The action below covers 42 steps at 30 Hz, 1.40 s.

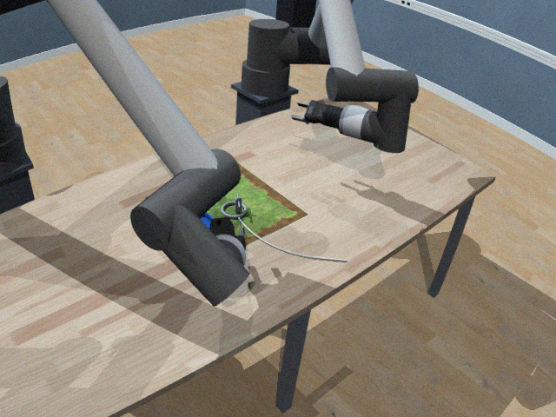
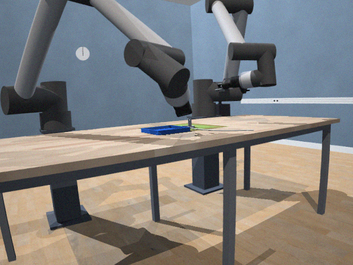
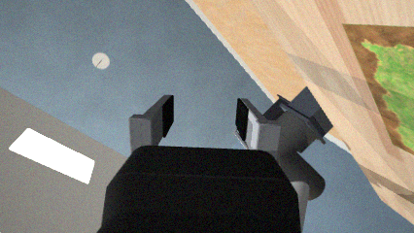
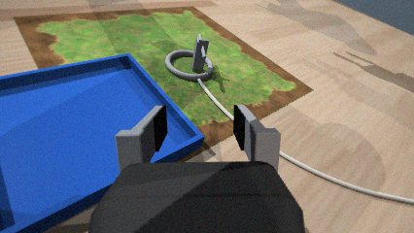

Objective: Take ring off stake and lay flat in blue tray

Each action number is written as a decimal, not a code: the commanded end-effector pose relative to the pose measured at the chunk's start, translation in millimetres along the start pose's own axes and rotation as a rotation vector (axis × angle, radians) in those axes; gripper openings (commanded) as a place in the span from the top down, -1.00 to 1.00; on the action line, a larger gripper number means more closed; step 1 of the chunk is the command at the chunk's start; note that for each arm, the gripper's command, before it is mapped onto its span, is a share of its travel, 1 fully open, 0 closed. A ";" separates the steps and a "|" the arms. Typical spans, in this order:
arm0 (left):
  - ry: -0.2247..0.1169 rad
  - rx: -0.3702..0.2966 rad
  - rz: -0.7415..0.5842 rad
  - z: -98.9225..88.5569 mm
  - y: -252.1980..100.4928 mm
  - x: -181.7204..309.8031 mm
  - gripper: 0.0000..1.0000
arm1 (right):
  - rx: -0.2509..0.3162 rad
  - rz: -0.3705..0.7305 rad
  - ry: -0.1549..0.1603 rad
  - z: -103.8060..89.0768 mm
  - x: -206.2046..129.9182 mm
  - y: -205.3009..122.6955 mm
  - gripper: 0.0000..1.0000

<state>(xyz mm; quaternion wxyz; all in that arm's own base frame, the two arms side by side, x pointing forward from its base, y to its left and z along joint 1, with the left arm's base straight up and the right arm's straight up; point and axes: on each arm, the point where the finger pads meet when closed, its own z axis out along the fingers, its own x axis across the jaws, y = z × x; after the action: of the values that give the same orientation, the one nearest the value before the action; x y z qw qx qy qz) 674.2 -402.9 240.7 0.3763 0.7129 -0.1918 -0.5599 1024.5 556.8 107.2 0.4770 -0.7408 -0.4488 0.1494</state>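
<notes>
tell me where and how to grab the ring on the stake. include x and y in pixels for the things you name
Best to pinch one side of the ring's band (image 1: pixel 222 213) (image 4: pixel 171 68), likely the side away from the cord (image 4: pixel 321 172), coming down from above with one finger inside and one outside. The ring lies low around the upright stake (image 1: pixel 238 204) (image 4: pixel 198 57), and its wide opening leaves room there.

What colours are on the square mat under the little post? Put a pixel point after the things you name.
The mat (image 1: pixel 269 204) (image 2: pixel 212 126) (image 3: pixel 396 73) (image 4: pixel 112 36) is mottled green with an uneven brown border; the right wrist view shows it best.
</notes>
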 end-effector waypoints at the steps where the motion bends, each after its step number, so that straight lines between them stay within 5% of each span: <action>1: 0.048 0.003 -0.052 -31.9 -31.6 -23.6 -1.00 | -0.100 0.003 -0.014 16.1 1.9 -9.6 -1.00; 10: 0.215 -0.008 -0.243 -119.1 -145.0 -109.1 -1.00 | -0.305 0.007 -0.062 57.0 4.8 -35.0 -1.00; 12: 0.215 -0.008 -0.243 -119.1 -145.0 -109.1 -1.00 | -0.305 0.007 -0.062 57.0 4.8 -35.0 -1.00; 13: 0.239 -0.012 -0.272 -129.3 -161.3 -121.8 -1.00 | -0.396 0.009 -0.086 75.9 5.8 -46.3 -1.00; 23: 0.460 -0.074 -0.549 -196.1 -306.9 -241.0 -1.00 | -0.684 0.014 -0.157 133.7 9.6 -81.8 -1.00; 27: 0.547 -0.112 -0.665 -211.0 -362.8 -289.4 -1.00 | -0.797 0.017 -0.185 156.4 11.1 -95.7 -1.00; 29: 0.547 -0.112 -0.665 -211.0 -362.8 -289.4 -1.00 | -0.797 0.017 -0.185 156.4 11.1 -95.7 -1.00; 31: 0.615 -0.149 -0.760 -218.6 -406.9 -328.8 -1.00 | -0.894 0.018 -0.207 175.4 12.5 -108.0 -1.00; 35: 0.699 -0.204 -0.881 -222.8 -460.8 -378.3 -1.00 | -0.994 0.020 -0.233 195.5 13.7 -120.2 -1.00; 42: 0.846 -0.328 -1.111 -215.6 -555.5 -469.9 -1.00 | -1.019 0.020 -0.238 200.2 14.2 -123.7 -1.00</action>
<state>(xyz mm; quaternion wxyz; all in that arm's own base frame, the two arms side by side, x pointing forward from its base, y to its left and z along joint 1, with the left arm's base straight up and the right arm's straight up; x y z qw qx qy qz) 677.8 279.0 156.5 0.2024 0.8141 0.3744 -0.3951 839.7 698.6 113.7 0.0080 -0.8606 -0.5093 0.0019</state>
